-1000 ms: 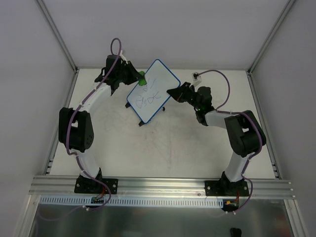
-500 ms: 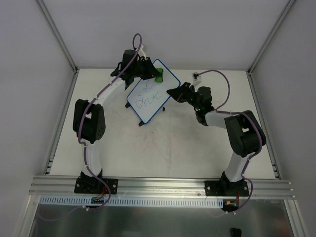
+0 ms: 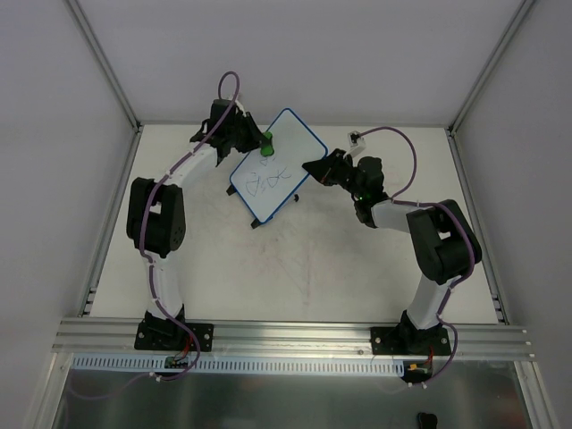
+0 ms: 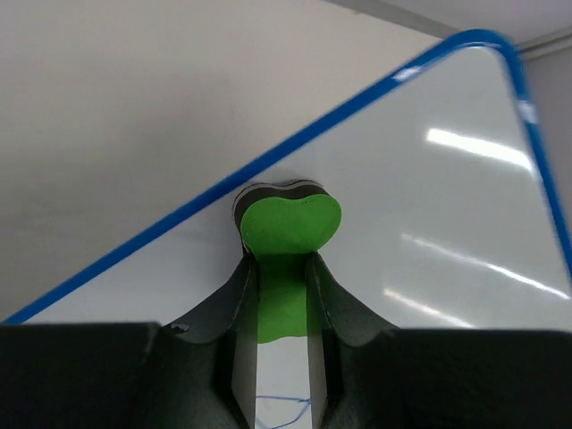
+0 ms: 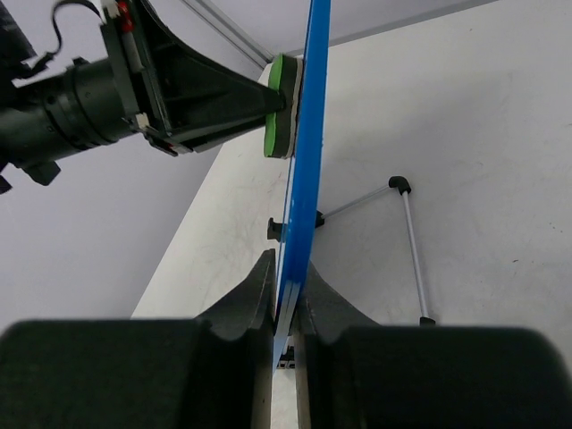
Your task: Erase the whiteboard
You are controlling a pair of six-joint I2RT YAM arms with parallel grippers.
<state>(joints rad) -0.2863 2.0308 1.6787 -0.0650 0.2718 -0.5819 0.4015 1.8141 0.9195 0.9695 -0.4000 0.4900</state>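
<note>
Wiping step: my left gripper (image 4: 284, 268) clamps the green eraser (image 4: 288, 219) against the whiteboard (image 4: 429, 223), and my right gripper (image 5: 288, 277) pinches its edge. Next, I judge, comes a sweep over the scribbles (image 3: 266, 179).

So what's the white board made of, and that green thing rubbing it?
The whiteboard looks like smooth, glossy coated board, since lights reflect in streaks; its blue rim seems plastic. The green eraser looks matte, maybe foam or plastic, with a dark felt-like layer against the board.

Left hand (image 3: 258, 140) and right hand (image 3: 308, 166) both clamped, reaching forward, angled toward each other.
</note>
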